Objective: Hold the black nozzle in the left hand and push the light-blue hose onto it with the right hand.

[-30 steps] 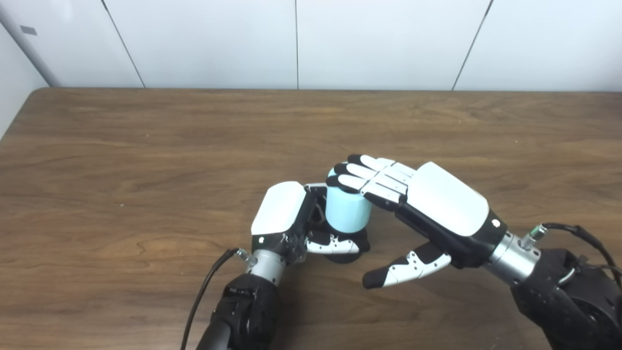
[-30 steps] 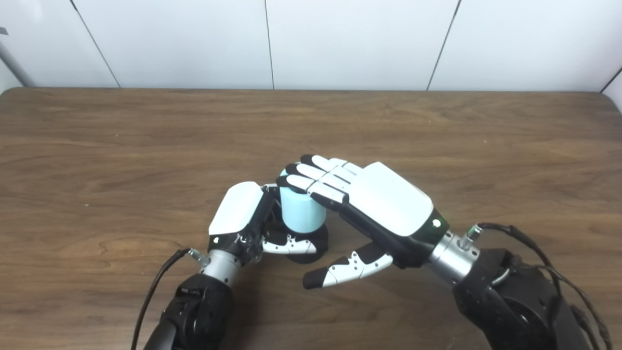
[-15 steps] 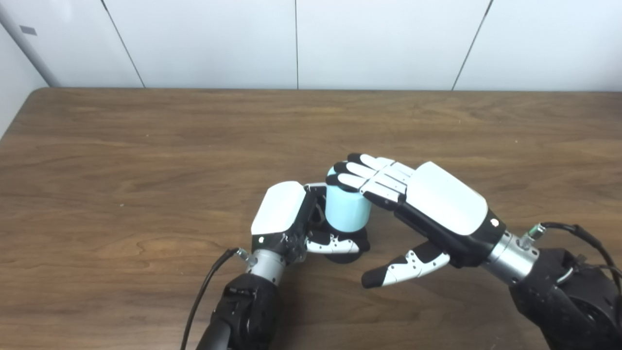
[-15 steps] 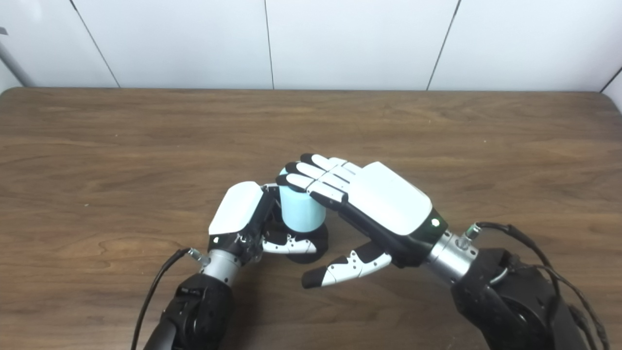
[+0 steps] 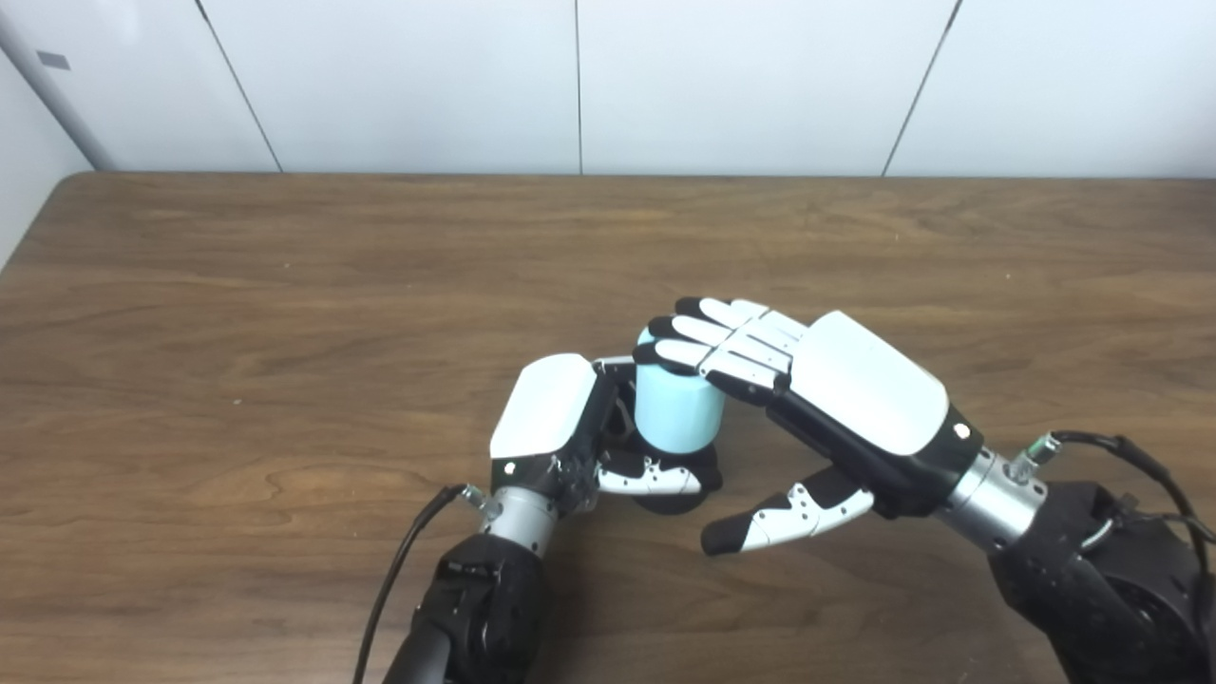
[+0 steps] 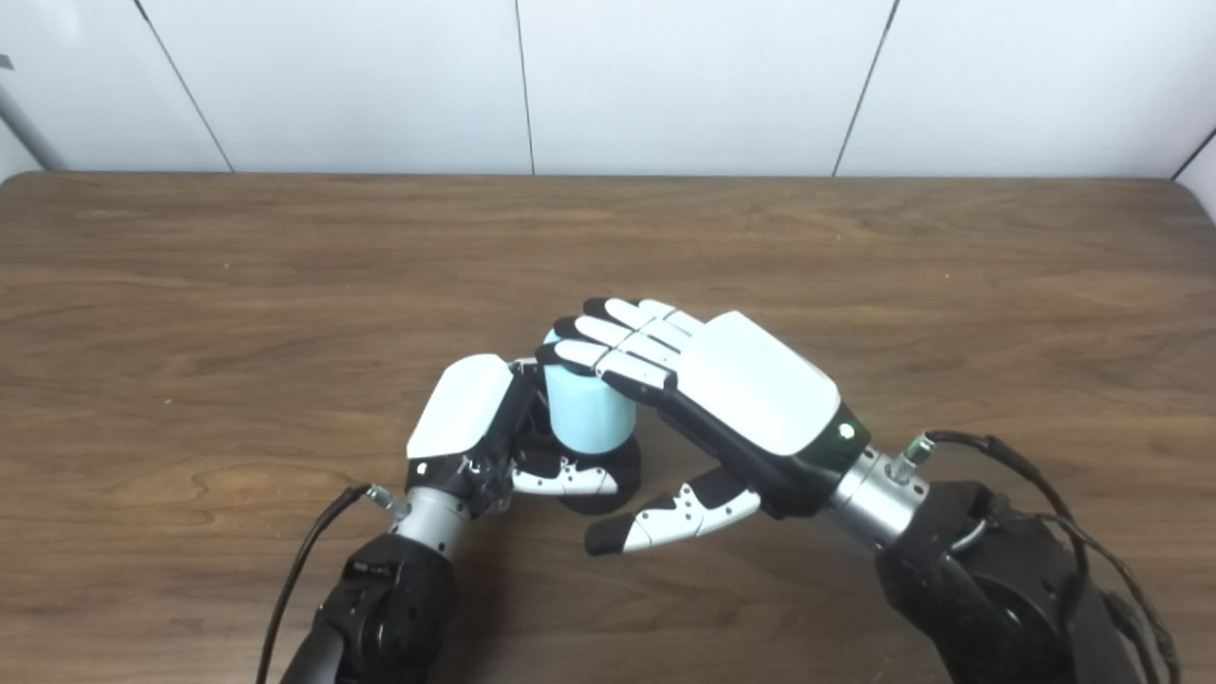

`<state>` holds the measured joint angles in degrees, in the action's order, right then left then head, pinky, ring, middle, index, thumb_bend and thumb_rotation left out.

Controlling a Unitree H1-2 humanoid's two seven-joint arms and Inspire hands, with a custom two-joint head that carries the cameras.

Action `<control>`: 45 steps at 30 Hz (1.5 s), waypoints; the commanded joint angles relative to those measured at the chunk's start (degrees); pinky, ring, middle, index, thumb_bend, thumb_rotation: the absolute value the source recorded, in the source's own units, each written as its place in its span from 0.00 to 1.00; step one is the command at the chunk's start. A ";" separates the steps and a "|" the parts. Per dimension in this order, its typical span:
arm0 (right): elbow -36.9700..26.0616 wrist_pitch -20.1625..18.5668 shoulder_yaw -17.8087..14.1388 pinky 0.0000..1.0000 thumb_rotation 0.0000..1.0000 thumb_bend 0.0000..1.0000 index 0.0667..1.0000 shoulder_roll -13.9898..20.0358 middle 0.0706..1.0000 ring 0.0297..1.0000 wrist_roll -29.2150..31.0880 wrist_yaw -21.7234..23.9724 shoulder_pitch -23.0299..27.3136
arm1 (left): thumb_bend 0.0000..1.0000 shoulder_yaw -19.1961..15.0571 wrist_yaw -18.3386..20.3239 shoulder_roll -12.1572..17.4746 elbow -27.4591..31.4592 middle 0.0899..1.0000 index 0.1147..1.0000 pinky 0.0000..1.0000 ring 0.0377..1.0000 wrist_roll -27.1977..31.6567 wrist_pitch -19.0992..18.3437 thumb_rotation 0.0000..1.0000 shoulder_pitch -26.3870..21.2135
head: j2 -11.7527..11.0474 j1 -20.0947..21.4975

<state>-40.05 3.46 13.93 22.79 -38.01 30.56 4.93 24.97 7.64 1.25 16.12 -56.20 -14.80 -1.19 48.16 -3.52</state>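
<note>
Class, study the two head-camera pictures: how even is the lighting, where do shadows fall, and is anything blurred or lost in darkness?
Left eye view: soft, even light; faint shadows on the table under the right hand; edges slightly soft. Right eye view: the black nozzle merges with the left hand and its dark shadow, so detail there is lost; the light-blue hose stays clear, with no glare.

Brown wooden table [image 5: 285,285], black nozzle [image 5: 676,492] standing on it.

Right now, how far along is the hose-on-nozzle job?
Done: left hand grips the black nozzle on the table, and the light-blue hose stands upright on it. In hand: right hand fingers rest flat on the hose top, thumb clear. Left: whether it is fully seated is hidden.
</note>
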 commanded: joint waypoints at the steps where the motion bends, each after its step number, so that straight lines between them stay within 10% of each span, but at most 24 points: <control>1: 1.91 -0.12 0.97 0.91 1.00 0.58 0.83 2.22 0.89 0.94 -1.85 3.18 -1.35 | 0.50 -0.16 0.37 0.11 0.19 0.39 0.46 0.40 0.40 -0.70 -0.37 0.00 -0.46 | 0.02 -0.03; 20: 7.48 0.91 6.84 0.92 1.00 0.61 0.86 3.68 0.89 0.92 -6.76 -0.13 -6.32 | 0.50 -0.43 0.85 0.00 0.93 0.39 0.46 0.38 0.40 -0.73 -0.65 0.00 -0.22 | 0.49 -0.17; 45: 6.00 -1.29 6.69 0.94 1.00 0.61 0.88 4.23 0.91 0.94 -4.22 -0.50 -5.32 | 0.50 -0.33 0.71 -0.01 0.74 0.41 0.45 0.40 0.40 -1.06 -0.57 0.00 -0.29 | 0.62 0.20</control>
<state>-37.17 4.72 18.97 23.98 -41.50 21.87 2.75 24.90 8.33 1.26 16.38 -56.39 -14.91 -1.19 48.78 -3.25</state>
